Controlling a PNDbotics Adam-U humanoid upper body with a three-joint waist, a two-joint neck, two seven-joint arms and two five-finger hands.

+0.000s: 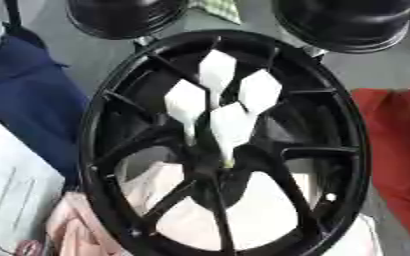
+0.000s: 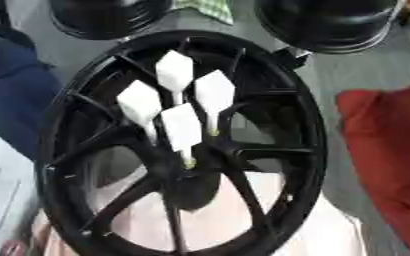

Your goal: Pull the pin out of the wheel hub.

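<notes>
A large black spoked wheel hub (image 1: 99,125) fills the middle of both views, seen from above. Several white pins with blocky cube-shaped heads stand in its centre, clustered close together. The farthest pin (image 1: 217,70) is at the top, one pin (image 1: 260,91) is to the right, another pin (image 1: 185,102) is to the left, and the nearest pin (image 1: 230,125) sits lowest. Their thin stems run down into the hub's centre, and a yellowish tip (image 2: 189,162) shows at the bottom of the nearest one. Neither of my hands shows in either view.
Two more black wheels (image 1: 125,17) (image 1: 348,22) lie at the far edge. Blue cloth (image 1: 25,95) lies to the left and red cloth (image 1: 401,150) to the right. White paper (image 1: 7,190) is at lower left. Pink cloth (image 1: 261,210) shows through the spokes.
</notes>
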